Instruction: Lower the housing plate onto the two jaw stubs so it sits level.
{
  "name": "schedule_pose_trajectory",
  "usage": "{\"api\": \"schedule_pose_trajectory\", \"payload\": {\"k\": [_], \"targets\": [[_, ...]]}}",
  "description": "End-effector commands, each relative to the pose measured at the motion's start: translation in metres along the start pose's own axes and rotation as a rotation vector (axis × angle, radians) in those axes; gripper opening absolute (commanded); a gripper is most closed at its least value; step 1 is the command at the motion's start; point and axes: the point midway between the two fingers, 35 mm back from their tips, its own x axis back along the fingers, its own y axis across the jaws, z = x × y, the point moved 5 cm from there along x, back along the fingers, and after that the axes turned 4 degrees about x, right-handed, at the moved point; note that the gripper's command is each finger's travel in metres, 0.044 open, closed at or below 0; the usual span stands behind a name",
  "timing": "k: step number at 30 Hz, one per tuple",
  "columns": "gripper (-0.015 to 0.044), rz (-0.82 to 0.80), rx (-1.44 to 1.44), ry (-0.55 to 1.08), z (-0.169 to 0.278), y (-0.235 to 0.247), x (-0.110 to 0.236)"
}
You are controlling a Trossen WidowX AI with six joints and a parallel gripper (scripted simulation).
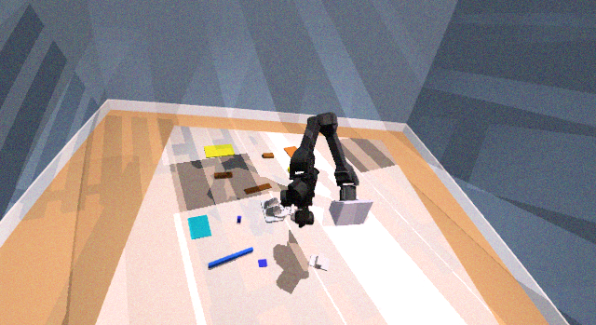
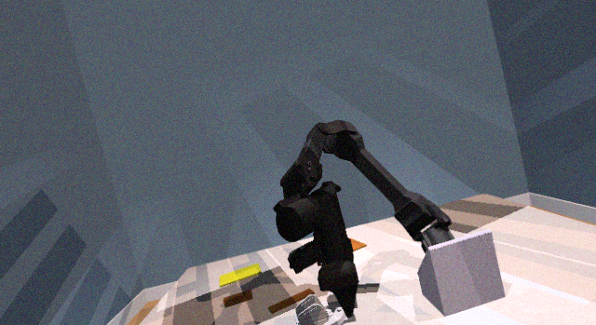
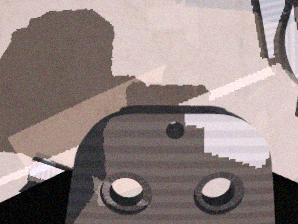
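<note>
The housing plate (image 3: 170,160) is a grey, ribbed plate with a rounded end, two large ringed holes and one small dark hole, in the wrist view. My gripper (image 1: 304,219) (image 3: 168,181) is shut on it, one black finger on each side. In the top and exterior views the arm hides the plate. The white-grey jaw assembly (image 1: 274,209) (image 2: 311,312) lies on the table left of the gripper in the top view, and part of it (image 3: 271,30) shows at the wrist view's upper right. The plate is off to one side of it. The pins and stubs cannot be made out.
A small white stand (image 1: 318,262) (image 3: 46,170) stands in front of the gripper. A pale grey block (image 1: 350,213) (image 2: 463,276) is at the arm's base. A teal tile (image 1: 199,227), a blue bar (image 1: 230,258) and a blue cube (image 1: 263,263) lie left. Brown blocks and a yellow tile (image 1: 219,151) lie farther back.
</note>
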Motion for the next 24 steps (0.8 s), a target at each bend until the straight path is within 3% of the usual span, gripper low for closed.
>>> {"api": "schedule_pose_trajectory", "payload": {"k": [1, 24], "targets": [[0.0351, 0.006, 0.028, -0.002, -0.004, -0.013, 0.0], [0.0351, 0.028, 0.163, -0.003, -0.019, -0.085, -0.005]]}}
